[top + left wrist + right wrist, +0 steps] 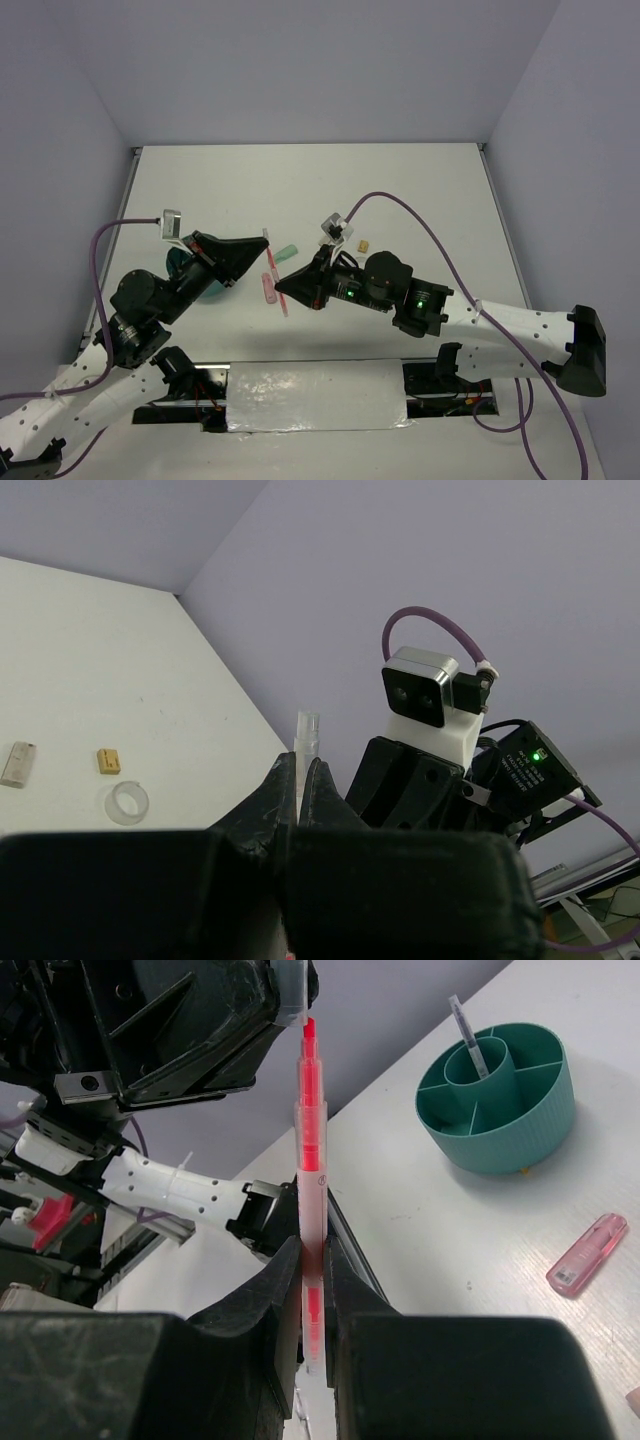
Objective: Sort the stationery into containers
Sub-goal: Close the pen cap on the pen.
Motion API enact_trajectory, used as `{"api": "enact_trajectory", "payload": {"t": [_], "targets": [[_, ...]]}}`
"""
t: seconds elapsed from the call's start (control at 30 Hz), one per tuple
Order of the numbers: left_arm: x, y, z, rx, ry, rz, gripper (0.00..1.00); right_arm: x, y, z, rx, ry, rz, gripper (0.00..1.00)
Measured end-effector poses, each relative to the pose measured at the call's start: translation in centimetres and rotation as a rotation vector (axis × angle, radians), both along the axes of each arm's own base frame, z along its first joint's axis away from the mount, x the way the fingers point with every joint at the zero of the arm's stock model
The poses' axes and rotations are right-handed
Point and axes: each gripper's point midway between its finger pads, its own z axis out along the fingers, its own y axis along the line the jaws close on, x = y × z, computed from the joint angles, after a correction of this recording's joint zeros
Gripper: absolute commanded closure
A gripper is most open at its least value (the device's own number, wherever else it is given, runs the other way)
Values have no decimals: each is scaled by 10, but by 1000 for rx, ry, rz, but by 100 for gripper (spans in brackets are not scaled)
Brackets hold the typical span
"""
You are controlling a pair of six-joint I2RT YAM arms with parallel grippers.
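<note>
- The right gripper [312,1260] is clamped on the clear plastic barrel of a thin pink pen [310,1140], held in the air above the white table [450,1220].
- The left gripper [303,775] is pinched tight on the far, clear end of the same pen, which spans the two claws.
- Farther out stands the round teal plastic organizer [500,1145], with a thin pen [468,1035] leaning in its central tube.
- A translucent pink stick [588,1253] lies near the organizer.
- A clear tape ring [113,802], a tan nub [108,761] and a pale grey block [18,763] lie apart on the table.
</note>
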Motion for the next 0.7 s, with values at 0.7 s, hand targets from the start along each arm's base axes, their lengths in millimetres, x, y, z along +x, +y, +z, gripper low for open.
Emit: {"api": "enact_trajectory", "payload": {"t": [0.7], "targets": [[6,4,5,9,-10,40,100,-3,2,-1,-1,5,20,100]]}}
